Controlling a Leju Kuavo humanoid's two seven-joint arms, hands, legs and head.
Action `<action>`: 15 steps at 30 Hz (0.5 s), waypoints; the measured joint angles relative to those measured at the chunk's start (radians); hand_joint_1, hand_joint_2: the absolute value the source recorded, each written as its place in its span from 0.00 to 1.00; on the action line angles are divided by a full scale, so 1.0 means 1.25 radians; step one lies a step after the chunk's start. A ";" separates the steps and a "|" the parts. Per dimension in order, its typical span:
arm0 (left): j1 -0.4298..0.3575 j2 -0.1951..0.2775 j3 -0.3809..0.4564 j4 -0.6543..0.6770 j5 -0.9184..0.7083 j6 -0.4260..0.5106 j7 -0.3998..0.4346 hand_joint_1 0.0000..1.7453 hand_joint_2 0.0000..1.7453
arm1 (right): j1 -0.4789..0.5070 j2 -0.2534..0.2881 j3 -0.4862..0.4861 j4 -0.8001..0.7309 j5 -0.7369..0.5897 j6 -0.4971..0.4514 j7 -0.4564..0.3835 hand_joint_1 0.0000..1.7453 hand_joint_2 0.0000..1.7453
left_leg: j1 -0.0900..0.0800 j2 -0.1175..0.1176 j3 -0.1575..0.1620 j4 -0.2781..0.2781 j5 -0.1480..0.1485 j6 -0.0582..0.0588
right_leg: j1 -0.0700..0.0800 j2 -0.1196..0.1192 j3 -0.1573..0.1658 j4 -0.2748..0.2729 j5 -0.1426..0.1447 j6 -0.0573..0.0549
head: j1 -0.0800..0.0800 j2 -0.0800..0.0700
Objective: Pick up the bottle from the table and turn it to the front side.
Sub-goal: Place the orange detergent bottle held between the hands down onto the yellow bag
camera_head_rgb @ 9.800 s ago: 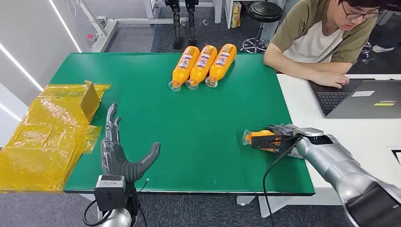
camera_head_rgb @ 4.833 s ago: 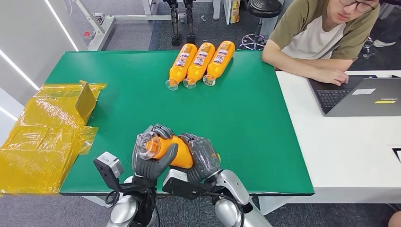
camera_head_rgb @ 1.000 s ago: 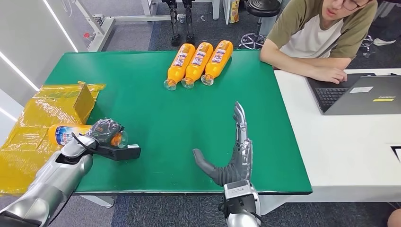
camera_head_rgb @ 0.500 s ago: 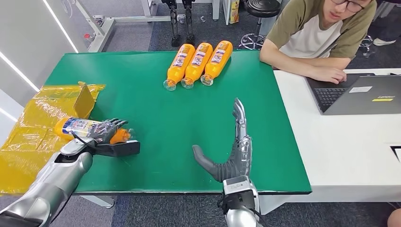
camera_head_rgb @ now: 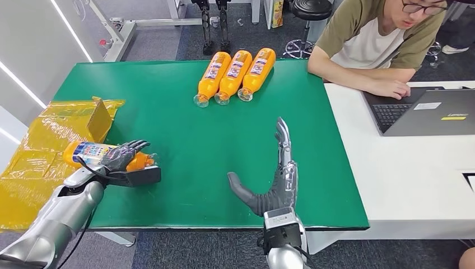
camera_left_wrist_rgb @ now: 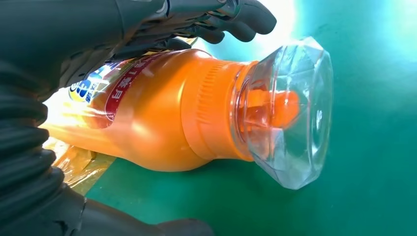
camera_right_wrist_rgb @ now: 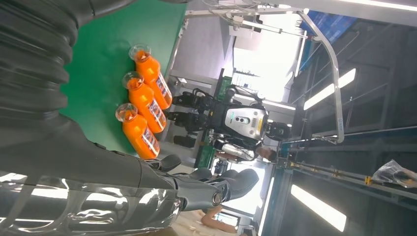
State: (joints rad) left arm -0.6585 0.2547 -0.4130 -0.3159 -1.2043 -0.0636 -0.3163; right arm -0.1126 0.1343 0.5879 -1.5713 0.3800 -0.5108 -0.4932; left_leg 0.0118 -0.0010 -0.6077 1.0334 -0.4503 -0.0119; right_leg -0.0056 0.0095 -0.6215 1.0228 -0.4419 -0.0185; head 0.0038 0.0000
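Head view: left hand (camera_head_rgb: 124, 156) lies over the bottle (camera_head_rgb: 101, 154), lying partly on the yellow film (camera_head_rgb: 39, 162), neck over the green worktop. Right hand (camera_head_rgb: 277, 179) spread wide, holding nothing.

Left wrist view: fingers (camera_left_wrist_rgb: 221, 22) loosely drape bottle (camera_left_wrist_rgb: 196, 108); risk: it rolls, label turning away

The head view is bright, evenly lit and sharp, with soft shadows under the hands on the green surface (camera_head_rgb: 224, 123). In the left wrist view, glare burns out the 12 o'clock edge and glints on the bottle (camera_left_wrist_rgb: 187, 123). The right wrist view is blown out around ceiling lights (camera_right_wrist_rgb: 322, 91) toward 3 o'clock, dim elsewhere.
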 joint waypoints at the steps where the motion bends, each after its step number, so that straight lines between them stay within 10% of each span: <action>1: 0.000 0.000 0.001 0.000 0.000 0.001 -0.001 0.00 1.00 | 0.000 0.000 0.000 0.000 0.000 0.000 0.000 0.00 1.00 | 0.000 0.000 0.000 0.000 0.000 0.000 | 0.000 0.000 0.000 0.000 0.000 0.000 | 0.000 0.000; 15: 0.003 0.007 0.013 -0.032 0.047 0.100 -0.117 0.00 1.00 | 0.014 -0.007 0.000 -0.002 0.007 -0.002 -0.001 0.00 1.00 | 0.000 0.000 0.000 0.000 0.000 0.000 | 0.000 0.001 -0.001 0.000 0.000 0.000 | 0.000 0.000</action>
State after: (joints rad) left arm -0.6548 0.2632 -0.3963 -0.3562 -1.1456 0.0613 -0.4629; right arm -0.0956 0.1255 0.5876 -1.5744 0.3891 -0.5137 -0.4942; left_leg 0.0119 -0.0005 -0.6082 1.0336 -0.4502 -0.0120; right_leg -0.0056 0.0102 -0.6225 1.0227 -0.4419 -0.0185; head 0.0037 0.0000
